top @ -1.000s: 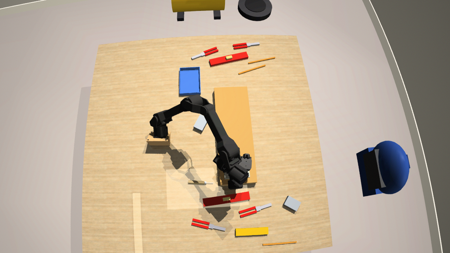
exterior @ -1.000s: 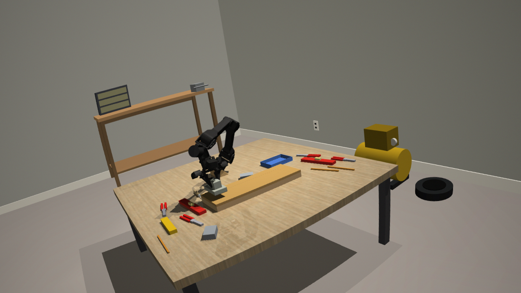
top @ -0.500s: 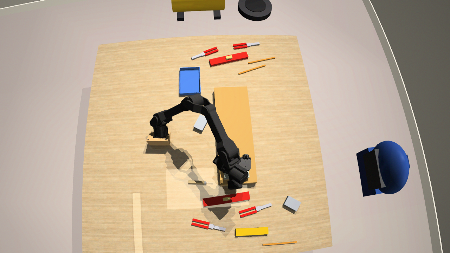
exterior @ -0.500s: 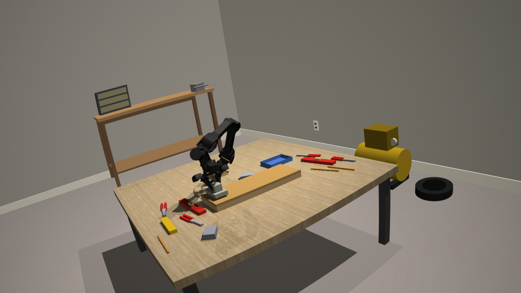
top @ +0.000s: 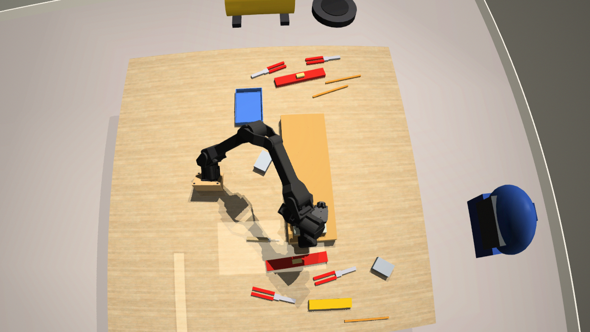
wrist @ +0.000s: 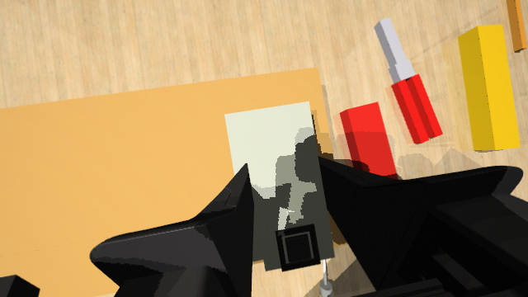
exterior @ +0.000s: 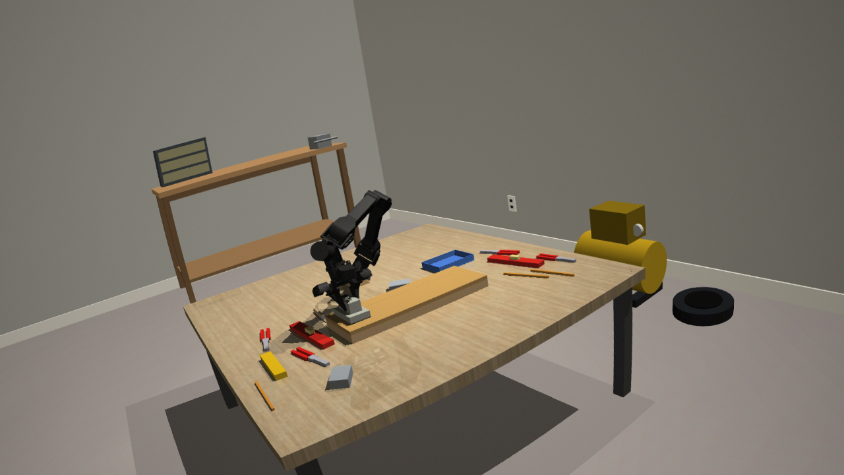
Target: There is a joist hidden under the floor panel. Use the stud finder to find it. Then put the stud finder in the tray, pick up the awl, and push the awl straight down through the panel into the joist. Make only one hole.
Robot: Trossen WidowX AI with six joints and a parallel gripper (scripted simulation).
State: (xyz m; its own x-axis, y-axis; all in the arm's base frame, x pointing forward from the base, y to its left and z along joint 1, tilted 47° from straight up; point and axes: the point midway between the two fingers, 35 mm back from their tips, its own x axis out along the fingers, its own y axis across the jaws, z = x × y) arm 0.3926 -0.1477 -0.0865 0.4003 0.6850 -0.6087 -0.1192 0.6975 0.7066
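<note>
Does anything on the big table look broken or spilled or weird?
Nothing looks spilled or broken. The awl lies on its side in the arm's shadow, and the red-handled pliers lie at a slant, but loose tools often lie like that. The blue tray sits flat. So nothing really stands out.

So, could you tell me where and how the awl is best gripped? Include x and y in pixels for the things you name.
Probably by its thick handle (top: 256,239), from above, fingers across its width: the awl lies flat, its slim metal shaft (top: 274,240) (wrist: 324,268) pointing toward the floor panel (top: 307,157) (exterior: 414,296) (wrist: 124,165).

Matte-black arm (top: 284,165) (exterior: 354,221); chunky joints; tapered fingers.
</note>
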